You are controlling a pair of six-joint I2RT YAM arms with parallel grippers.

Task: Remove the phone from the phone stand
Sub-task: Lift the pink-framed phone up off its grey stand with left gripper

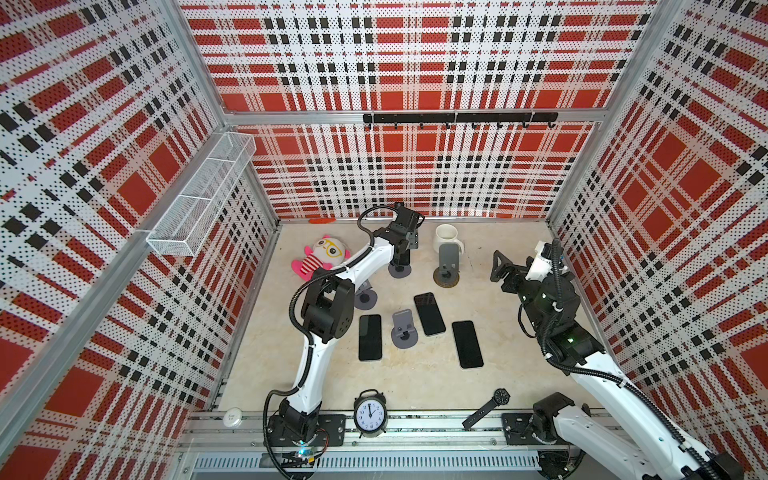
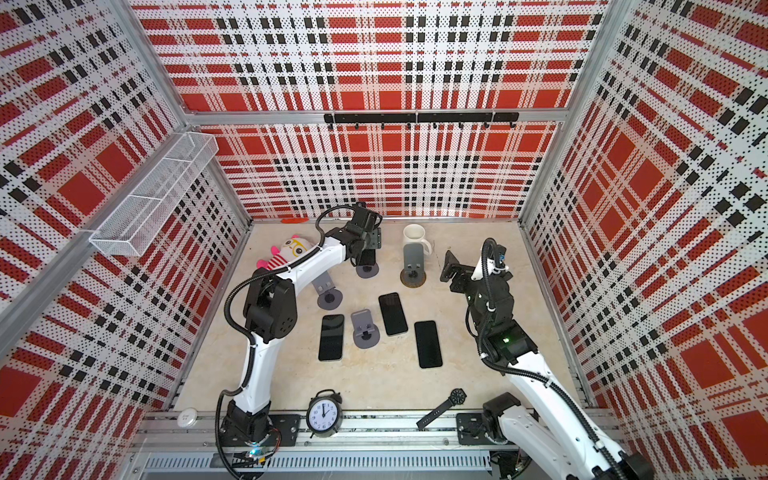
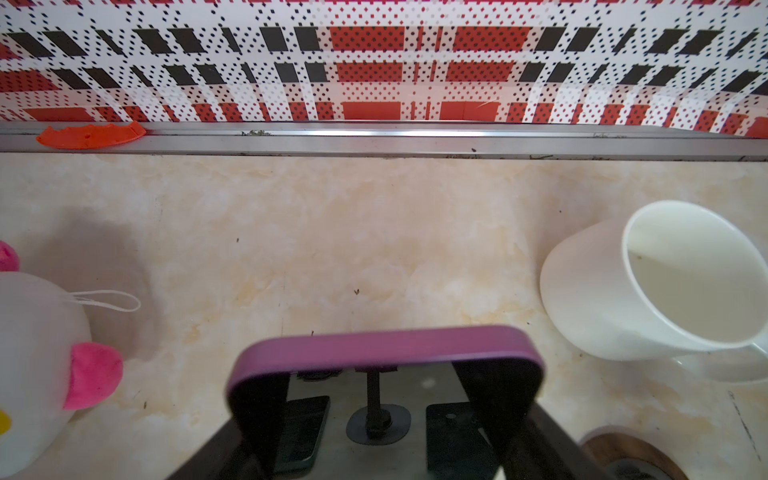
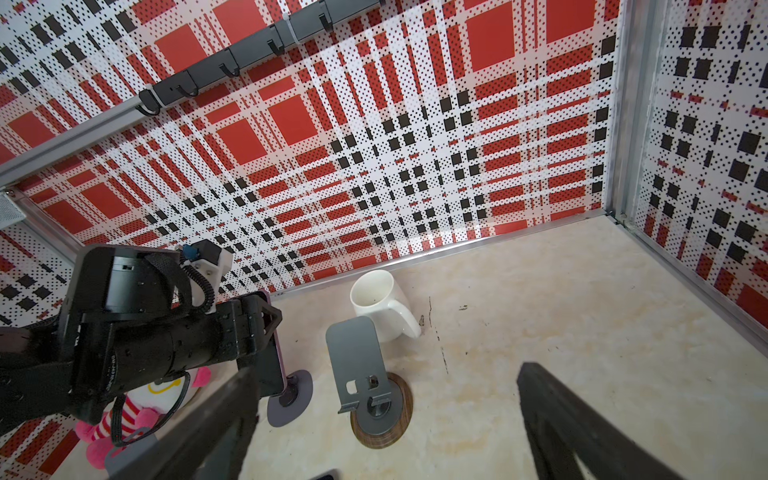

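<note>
Bare table [image 3: 332, 228] lies open between the phone [image 3: 386, 345] and the back wall [image 3: 374, 62]; a plush toy [image 3: 37, 353] and a mug [image 3: 665, 282] flank it.

Surface: pale marbled tabletop [image 1: 399, 386].
Far side: plush toy [image 1: 322, 257] at left, white mug [image 1: 446, 237] at right, far stand [image 1: 400, 271] between them.
Coaster: round wooden coaster [image 1: 446, 284] before the mug, bearing a grey stand [image 1: 449, 258].
Middle: middle stand [image 1: 404, 330], with left phone [image 1: 370, 337], centre phone [image 1: 429, 313] and right phone [image 1: 467, 344] lying flat near it.
Near edge: alarm clock [image 1: 370, 413], wristwatch [image 1: 486, 408].
</note>
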